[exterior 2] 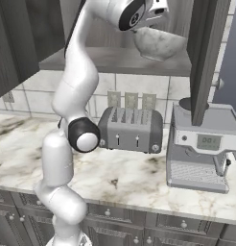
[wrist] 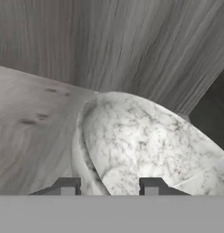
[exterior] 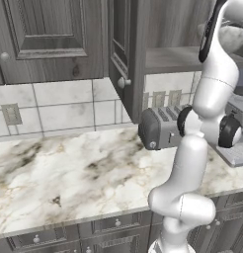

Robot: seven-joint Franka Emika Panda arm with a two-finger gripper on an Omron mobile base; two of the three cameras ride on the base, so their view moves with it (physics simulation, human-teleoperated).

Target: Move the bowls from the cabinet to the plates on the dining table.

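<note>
I see a bowl [exterior 2: 157,44] on the cabinet [exterior 2: 115,60] shelf, upper center of right base view. Claw [wrist: 109,186] tips straddle its rim w/ a gap; can't tell if gripping yet. Toaster [exterior 2: 131,129] on tabletop [exterior 2: 124,178] below.

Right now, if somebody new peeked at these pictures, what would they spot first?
Probably the big white robot arm reaching up into the open dark cabinet. Its tool sits astride the rim of a marbled stone bowl on the cabinet's shelf. Below, a grey toaster stands on the marble counter, with a coffee machine beside it.
</note>
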